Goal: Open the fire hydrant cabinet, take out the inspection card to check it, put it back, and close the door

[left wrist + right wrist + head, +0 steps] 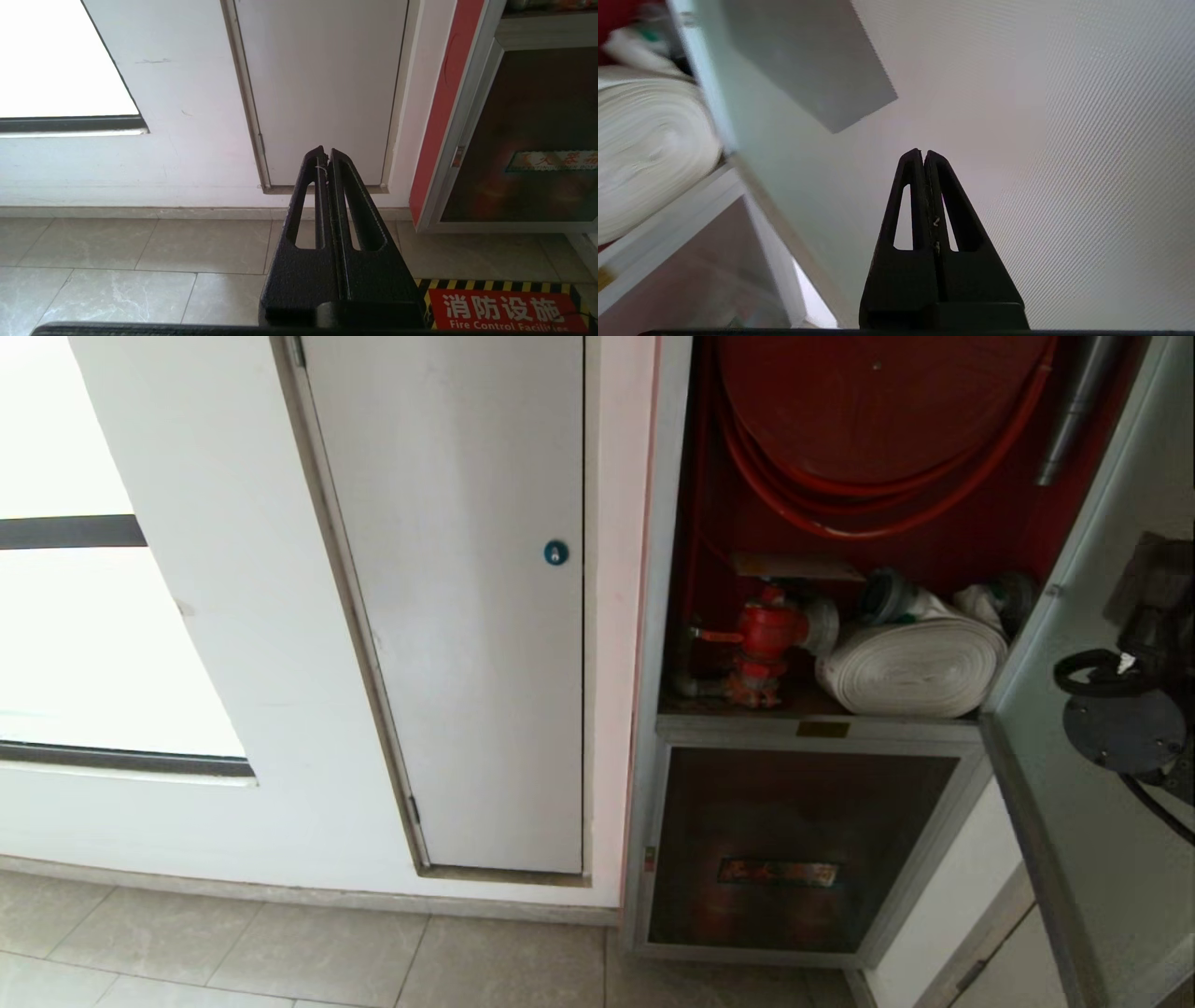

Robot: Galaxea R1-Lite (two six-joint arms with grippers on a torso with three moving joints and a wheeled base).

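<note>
The fire hydrant cabinet [672,523] stands open, showing a red interior with a red hose reel [878,420], a red valve [767,639] and a rolled white hose [910,667]. Its door [1074,859] is swung out to the right, pale inner face toward me. My right arm [1125,709] is at the right edge, close to that face. The right gripper [923,151] is shut and empty, pointing at the door's pale surface [1017,116], beside a grey rectangular patch [808,60]. The left gripper [325,149] is shut, parked low. The inspection card lies on top of the red valve.
A white door [467,616] with a blue round lock [555,553] lies left of the cabinet. Below the open compartment is a smaller tinted glass panel [794,849] with an orange label. The floor is tiled, with a red fire-control marking [504,312].
</note>
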